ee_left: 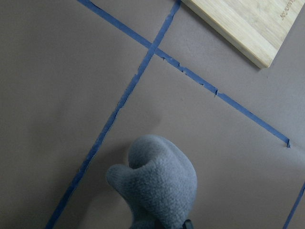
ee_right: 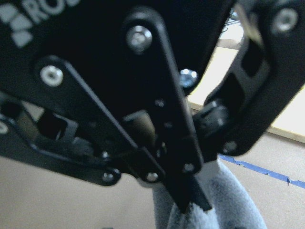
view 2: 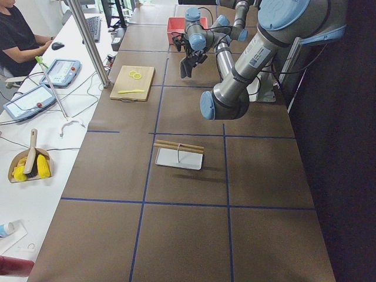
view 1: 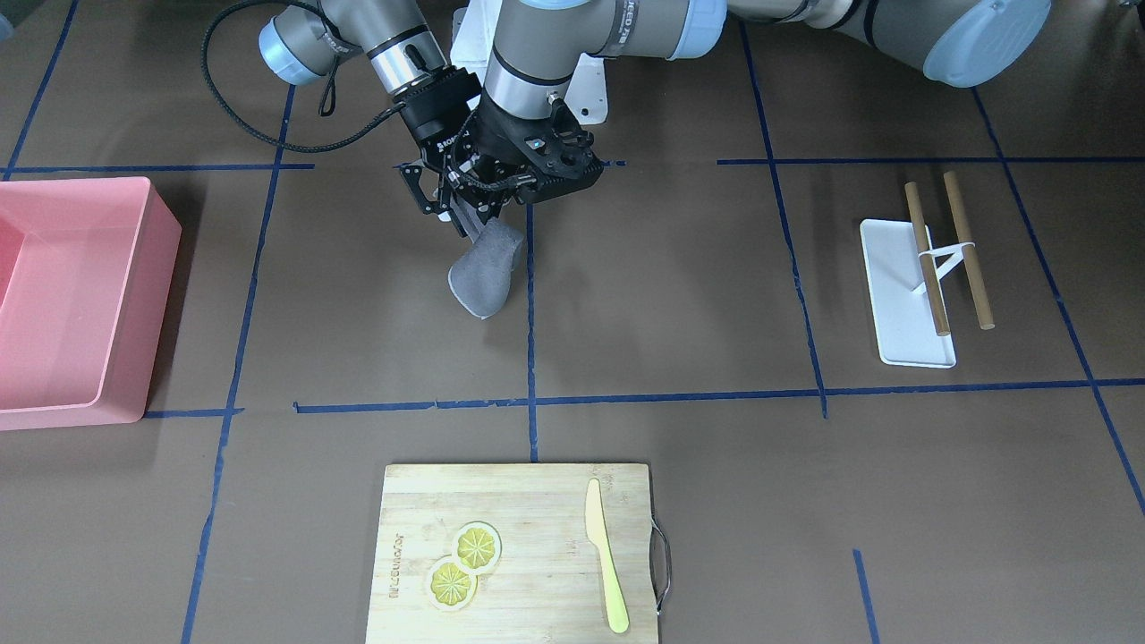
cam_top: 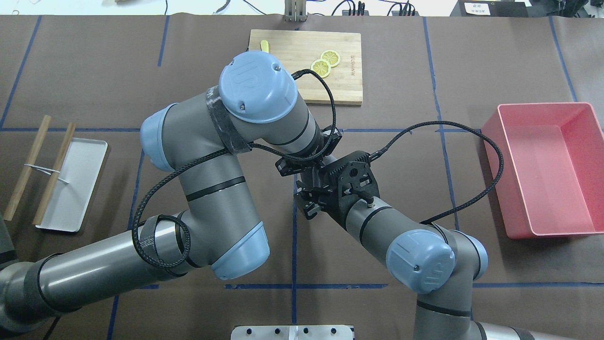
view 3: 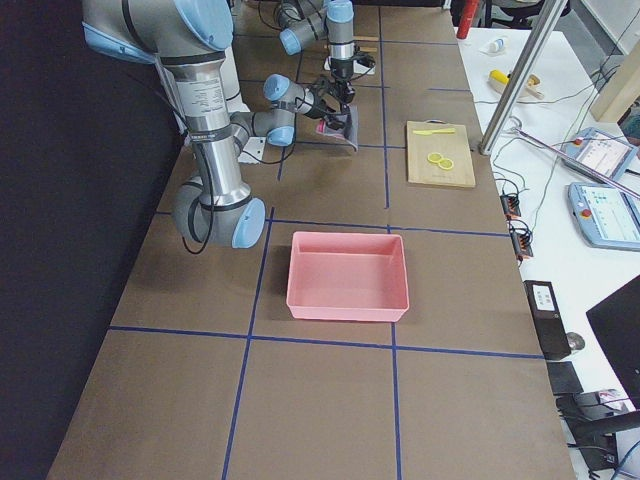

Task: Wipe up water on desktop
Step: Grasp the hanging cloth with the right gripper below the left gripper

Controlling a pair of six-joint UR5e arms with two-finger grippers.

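The desktop [view 1: 671, 295] is dark brown with blue tape lines; I see no water on it. A grey cloth [view 1: 486, 273] hangs over its middle, clear of the surface. My left gripper [view 1: 481, 213] is shut on the cloth's top. The cloth fills the bottom of the left wrist view [ee_left: 157, 186]. My right gripper [view 1: 440, 199] is right beside it, its jaws spread open, level with the cloth's top. The right wrist view shows the left gripper close up, one finger [ee_right: 193, 193] pressed on the cloth [ee_right: 233, 200].
A pink bin [view 1: 72, 295] stands on my right side. A bamboo cutting board [view 1: 519, 555] with lemon slices and a yellow knife lies across the table. A small white tray [view 1: 899, 300] with two wooden sticks lies on my left side.
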